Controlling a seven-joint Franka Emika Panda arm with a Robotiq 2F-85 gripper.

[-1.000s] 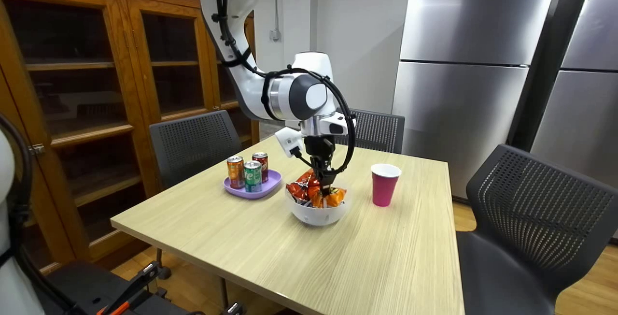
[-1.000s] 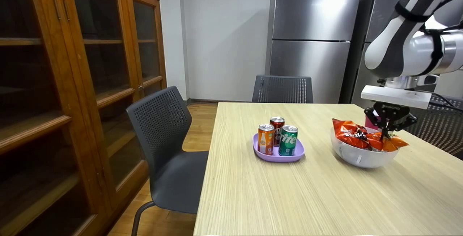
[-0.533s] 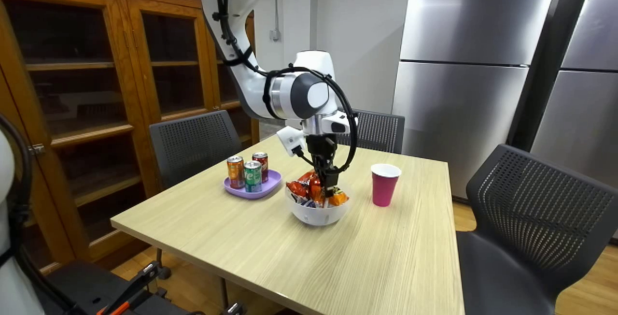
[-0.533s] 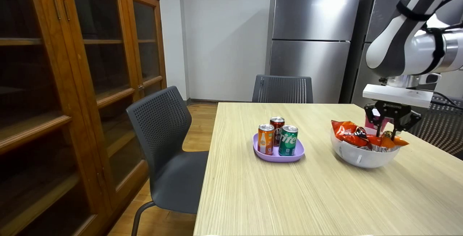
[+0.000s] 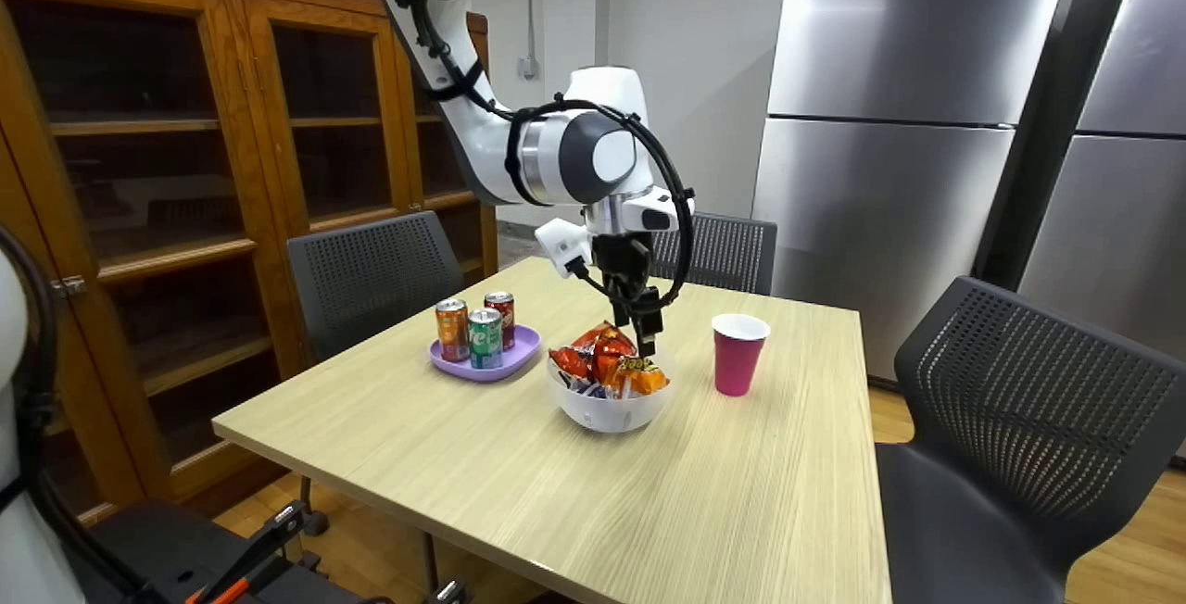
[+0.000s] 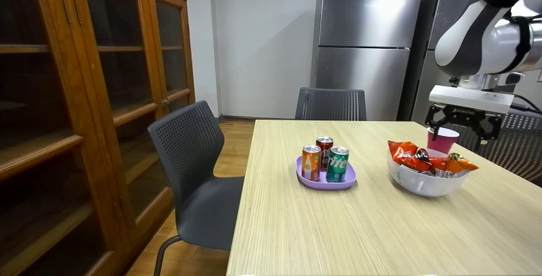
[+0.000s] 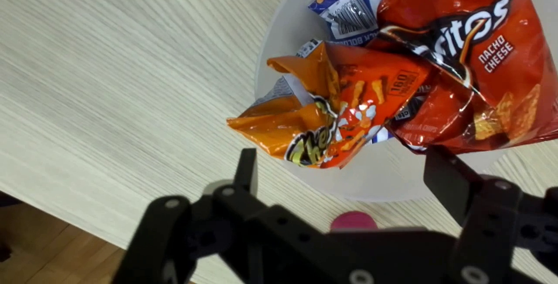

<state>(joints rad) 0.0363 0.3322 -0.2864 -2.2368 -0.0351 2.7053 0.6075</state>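
Observation:
My gripper (image 7: 342, 162) stands open just above a white bowl (image 6: 423, 185), with nothing between its fingers. An orange Cheetos bag (image 7: 301, 123) lies on the near side of the bowl in the wrist view, partly over the rim, closest to the fingertips. Beside it a red Doritos bag (image 7: 488, 27) fills the other side. A blue and white bag (image 7: 353, 11) shows partly underneath. In both exterior views the black gripper (image 6: 455, 138) is clear of the bags, and the bowl (image 5: 607, 414) rests upright on the table.
A pink cup (image 5: 738, 358) stands upright close to the bowl. A purple tray (image 6: 326, 186) holds an orange can (image 6: 311, 164), a green Sprite can (image 6: 337, 166) and a dark red can (image 6: 324, 144). Chairs surround the wooden table (image 5: 741, 493); a glass-door cabinet (image 5: 176, 215) stands behind.
One second ago the fingers were together at the orange bag. They have spread apart, and the gripper has risen out of the bowl, leaving the bag there.

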